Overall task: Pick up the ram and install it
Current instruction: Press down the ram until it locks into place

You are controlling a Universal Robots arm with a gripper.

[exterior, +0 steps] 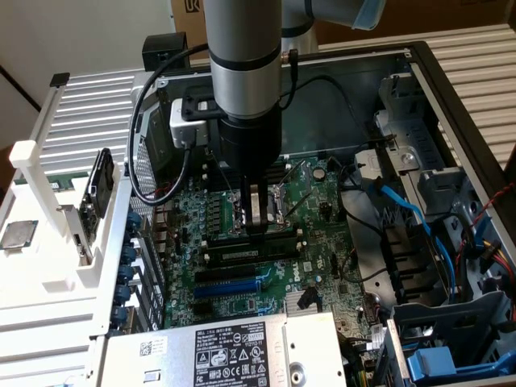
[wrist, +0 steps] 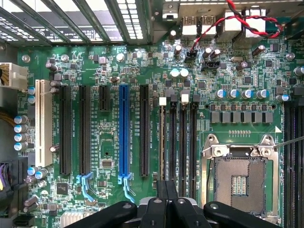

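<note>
1. The gripper is standing over the motherboard, its jaws clenched; its fingers are pressed together with no gap.
2. The ram is lying in a memory slot just beside the CPU socket, directly under the fingertips, which are touching or nearly touching its top edge.
3. In my judgement, seating is going well only if the push is running straight down, centred along the stick and parallel to the socket's edge, until both end latches are catching.
</note>
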